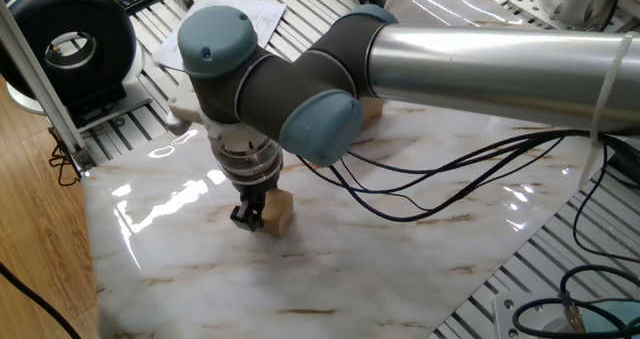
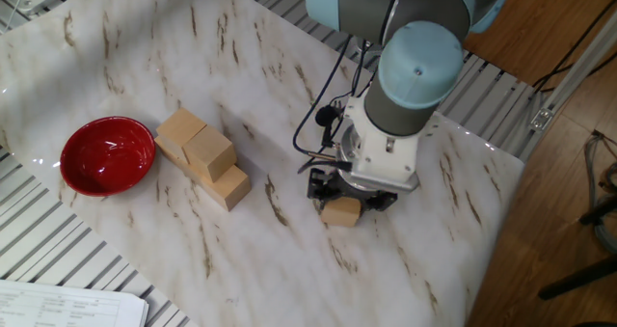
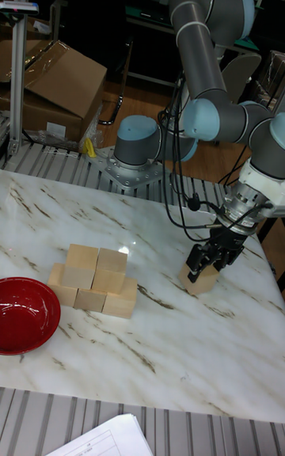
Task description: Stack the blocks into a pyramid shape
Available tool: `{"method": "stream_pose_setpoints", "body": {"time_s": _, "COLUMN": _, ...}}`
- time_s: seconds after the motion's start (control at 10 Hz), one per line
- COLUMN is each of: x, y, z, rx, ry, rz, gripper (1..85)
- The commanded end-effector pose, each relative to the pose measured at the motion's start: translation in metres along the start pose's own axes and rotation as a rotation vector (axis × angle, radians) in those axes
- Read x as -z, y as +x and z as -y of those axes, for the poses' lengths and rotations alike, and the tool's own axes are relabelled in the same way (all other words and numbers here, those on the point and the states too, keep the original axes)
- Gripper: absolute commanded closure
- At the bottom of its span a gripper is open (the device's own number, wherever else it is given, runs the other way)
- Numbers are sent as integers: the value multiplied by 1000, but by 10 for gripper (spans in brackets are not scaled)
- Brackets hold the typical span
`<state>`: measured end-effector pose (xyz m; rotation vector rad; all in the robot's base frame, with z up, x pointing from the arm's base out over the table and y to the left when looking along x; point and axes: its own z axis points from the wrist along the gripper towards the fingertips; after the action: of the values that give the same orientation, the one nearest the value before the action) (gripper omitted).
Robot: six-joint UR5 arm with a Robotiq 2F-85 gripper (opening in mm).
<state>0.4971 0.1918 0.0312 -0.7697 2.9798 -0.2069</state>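
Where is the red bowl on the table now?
In the tall fixed view the red bowl sits at the table's left edge, just left of the stacked blocks and far from the gripper.

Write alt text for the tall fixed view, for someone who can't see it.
A robot arm's gripper closes on a single wooden block at the right of a marble table. To the left, five matching blocks form a partial pyramid, three below and two on top, beside a red bowl.
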Motion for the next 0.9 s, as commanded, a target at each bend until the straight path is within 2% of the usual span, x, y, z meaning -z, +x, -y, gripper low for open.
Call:
{"method": "stream_pose_setpoints", "body": {"time_s": 0.0, "x": 13, "y": -3, "z": 15, "rx": -15, "ry": 29, "rz": 20, "gripper": 850}}
{"method": "stream_pose_setpoints", "body": {"time_s": 0.1, "x": 26, "y": 2, "z": 21, "rx": -9, "ry": 43, "rz": 4, "gripper": 850}}
{"method": "stream_pose_setpoints", "body": {"time_s": 0.4, "x": 67, "y": 8, "z": 17, "rx": -47, "ry": 14, "rz": 9, "gripper": 850}}
{"method": "stream_pose_setpoints", "body": {"time_s": 0.6, "x": 81, "y": 7, "z": 19, "rx": -60, "ry": 25, "rz": 24, "gripper": 850}}
{"method": "stream_pose_setpoints", "body": {"time_s": 0.8, "x": 102, "y": 18, "z": 19, "rx": -59, "ry": 28, "rz": 26, "gripper": 850}}
